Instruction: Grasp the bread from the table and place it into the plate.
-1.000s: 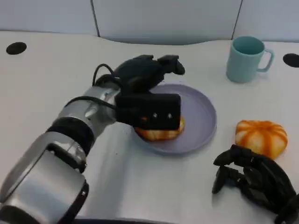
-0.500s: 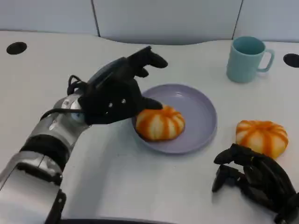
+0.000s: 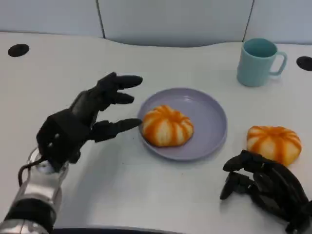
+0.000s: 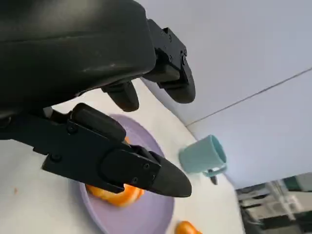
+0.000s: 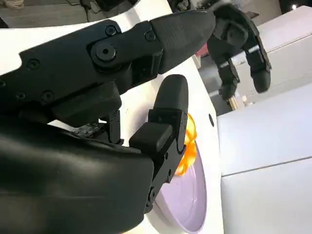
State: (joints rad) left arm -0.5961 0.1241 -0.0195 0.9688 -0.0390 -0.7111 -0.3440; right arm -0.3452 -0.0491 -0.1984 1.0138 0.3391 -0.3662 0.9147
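Observation:
An orange-and-white striped bread (image 3: 167, 126) lies on the near left part of the lilac plate (image 3: 214, 117). My left hand (image 3: 83, 124) hovers just left of the plate, fingers spread and pointing at the bread, holding nothing. In the left wrist view the bread (image 4: 117, 195) sits on the plate (image 4: 146, 214) beyond the black fingers (image 4: 122, 165). A second striped bread (image 3: 272, 143) rests on the table right of the plate. My right hand (image 3: 265, 187) sits near the front right, just in front of that bread, fingers bent and apart, empty. The right wrist view shows bread (image 5: 187, 146) on the plate (image 5: 187, 204).
A teal mug (image 3: 258, 61) stands at the back right, with its handle to the right. Dark round holes mark the tabletop at the far left (image 3: 18, 49) and far right (image 3: 304, 62). A pale wall panel runs along the table's back edge.
My left hand has let go of the bread and drawn back from over the plate, leftward and toward me. The bread stays on the plate. The right hand has not moved.

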